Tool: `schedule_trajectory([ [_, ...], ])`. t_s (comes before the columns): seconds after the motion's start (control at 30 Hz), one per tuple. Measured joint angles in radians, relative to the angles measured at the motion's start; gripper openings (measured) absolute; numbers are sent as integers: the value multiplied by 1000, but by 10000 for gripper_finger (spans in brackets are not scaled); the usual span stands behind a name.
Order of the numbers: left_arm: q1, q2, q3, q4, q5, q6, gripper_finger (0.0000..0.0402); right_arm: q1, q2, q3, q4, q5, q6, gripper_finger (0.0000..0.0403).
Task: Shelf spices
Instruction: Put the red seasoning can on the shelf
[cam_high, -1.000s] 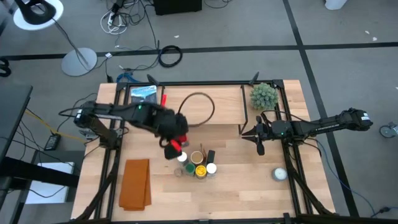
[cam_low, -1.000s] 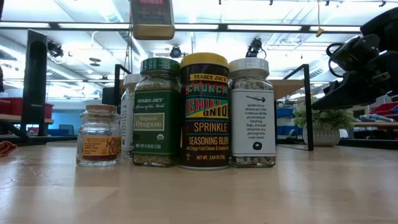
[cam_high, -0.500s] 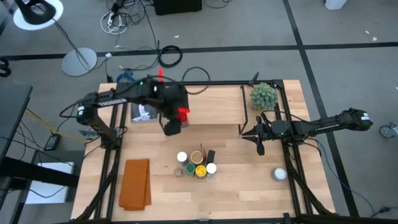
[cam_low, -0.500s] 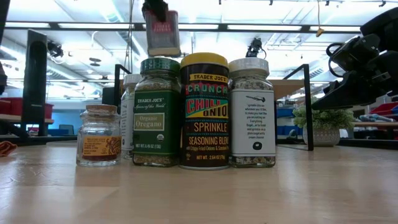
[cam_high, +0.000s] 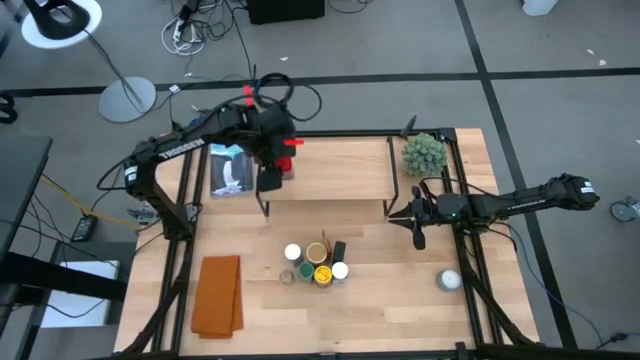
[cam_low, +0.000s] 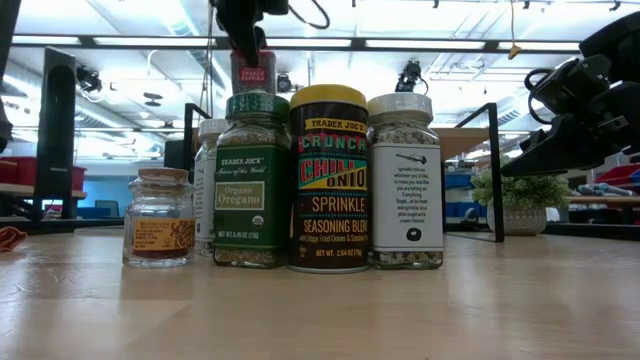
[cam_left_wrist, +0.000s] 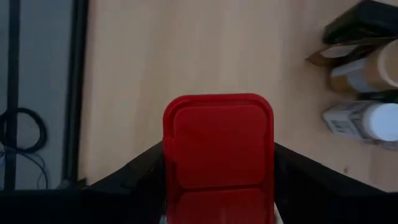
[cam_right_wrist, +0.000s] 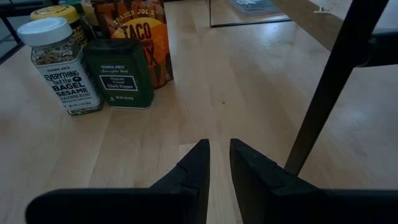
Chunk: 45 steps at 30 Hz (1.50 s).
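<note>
My left gripper (cam_high: 280, 150) is shut on the red square tin (cam_left_wrist: 217, 146) and hangs over the left part of the shelf (cam_high: 340, 175), a light-wood board on black legs. In the low view the tin (cam_low: 253, 75) shows high behind the jars. The other spices (cam_high: 315, 265) stand on their bases in a cluster on the table in front of the shelf: a green-lidded oregano jar (cam_low: 252, 180), a yellow-lidded chili onion jar (cam_low: 329, 180), a white-lidded jar (cam_low: 405, 180) and a small jar (cam_low: 158, 218). My right gripper (cam_right_wrist: 219, 162) is part open and waits low by the shelf's right leg (cam_high: 418, 225). My left gripper pinches the red tin between its two fingers (cam_left_wrist: 146, 168), one on each of two opposite sides just below the lid (cam_left_wrist: 217, 118). The fingers come from above, pointing down. The tin is upright and lifted clear, hanging below the gripper above the shelf board.
A green spiky plant ball (cam_high: 423, 153) sits at the far right corner, a white round object (cam_high: 449, 280) near the right edge, an orange cloth (cam_high: 218, 293) at near left, and a pale packet (cam_high: 230, 168) left of the shelf. Black frame rails border the table.
My left gripper has carried the red tin from just above the spice cluster level toward the table's far edge, and now holds it over the shelf's left part. It stayed shut on the tin. In the low view the tin has shrunk and come lower.
</note>
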Motion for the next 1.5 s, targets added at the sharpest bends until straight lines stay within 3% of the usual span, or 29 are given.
schedule_trajectory([
  [0.43,194,0,0,144,190,116,247,0,0,0,0,0,0,64],
  [0.87,269,136,-1,148,180,209,247,0,0,0,4,0,0,64],
  [1.23,269,140,-1,154,180,235,247,0,0,0,16,0,0,64],
  [1.5,266,141,-1,158,118,233,247,0,0,0,27,0,0,64],
])
